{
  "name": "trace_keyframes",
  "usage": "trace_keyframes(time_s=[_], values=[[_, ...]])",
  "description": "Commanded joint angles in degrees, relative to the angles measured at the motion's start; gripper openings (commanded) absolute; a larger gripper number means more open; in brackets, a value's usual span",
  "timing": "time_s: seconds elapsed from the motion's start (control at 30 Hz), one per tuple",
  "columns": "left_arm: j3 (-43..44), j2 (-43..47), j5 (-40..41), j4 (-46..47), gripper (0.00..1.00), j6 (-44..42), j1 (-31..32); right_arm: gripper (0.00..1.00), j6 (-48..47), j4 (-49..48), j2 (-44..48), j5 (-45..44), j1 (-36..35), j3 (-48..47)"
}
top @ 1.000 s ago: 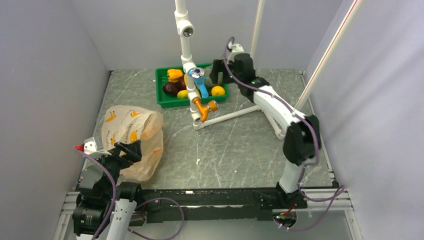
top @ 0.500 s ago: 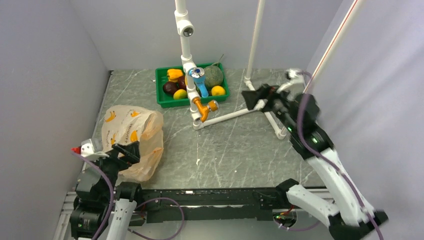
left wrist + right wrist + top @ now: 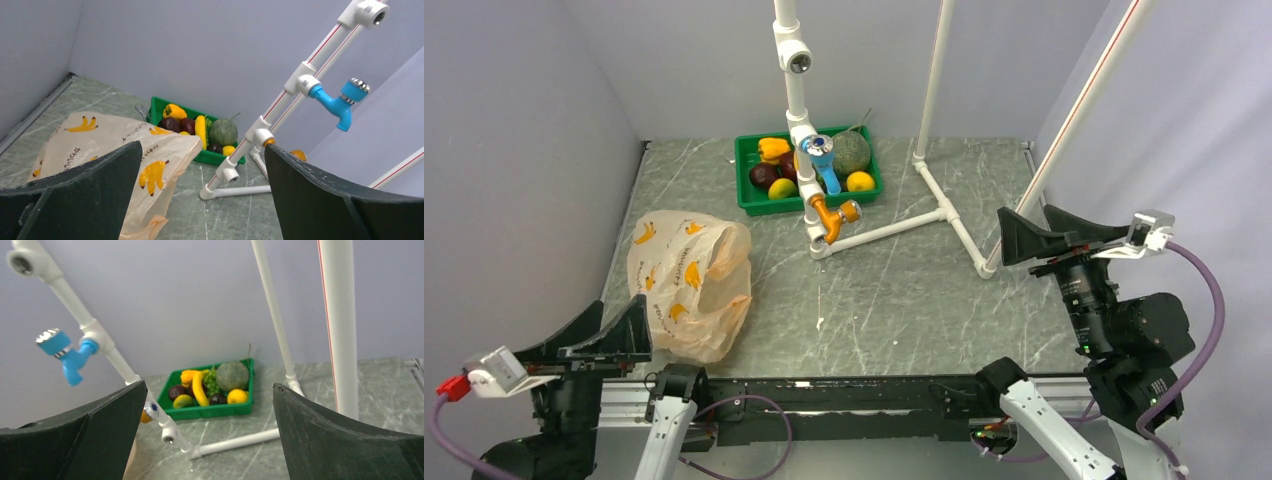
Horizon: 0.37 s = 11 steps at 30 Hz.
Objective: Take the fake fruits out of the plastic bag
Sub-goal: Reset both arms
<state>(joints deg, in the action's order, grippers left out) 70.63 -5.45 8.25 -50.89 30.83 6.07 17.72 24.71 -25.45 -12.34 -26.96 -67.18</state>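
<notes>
The fake fruits (image 3: 766, 176) lay in the green tray (image 3: 809, 205) in the top view, dark maroon ones beside a yellow-green one, with the netted melon (image 3: 851, 152) in the same tray to their right. The plastic bag (image 3: 689, 285) sat slumped on the table (image 3: 904, 300), well apart from the tray, nearer and to its left; whether anything was inside could not be told. The left gripper (image 3: 619, 318) hung nearer than the bag, far from the tray, jaws spread wide and empty. The right gripper (image 3: 1024, 222) stood well to the right of the tray and nearer than it, likewise released and holding nothing. From the left wrist, the bag with its banana prints filled the ground between the wide fingers (image 3: 75, 195) and the tray, which sat beyond it against the back wall, maroon fruits, a yellow pepper (image 3: 174, 111) and the melon inside. The white pipe frame (image 3: 280, 102) with its blue tap (image 3: 342, 100) rose to the right of the tray. From the right wrist, the tray showed between the parted fingers (image 3: 340, 440), with a green bunch (image 3: 212, 380) just left of the melon.
</notes>
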Motion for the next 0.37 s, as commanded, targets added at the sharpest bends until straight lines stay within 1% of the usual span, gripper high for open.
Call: trace_keyframes(time_s=[0.0,0.23,0.33], values=[[1.55,-0.14,1.5,0.28,0.99,-1.26,-0.26,1.0,-0.67,4.35,-1.17,-3.01,-0.07,-1.32],[-0.07,0.48,2.54,-1.13,0.99,-0.22,-0.26,1.0,-2.06,4.38,-1.21,-2.75,-0.05,-1.97],[-1.18,0.7,2.77,-0.83,0.99,0.18,-0.26,1.0,-1.27,4.61,-0.99,-5.87,-0.06,-1.16]])
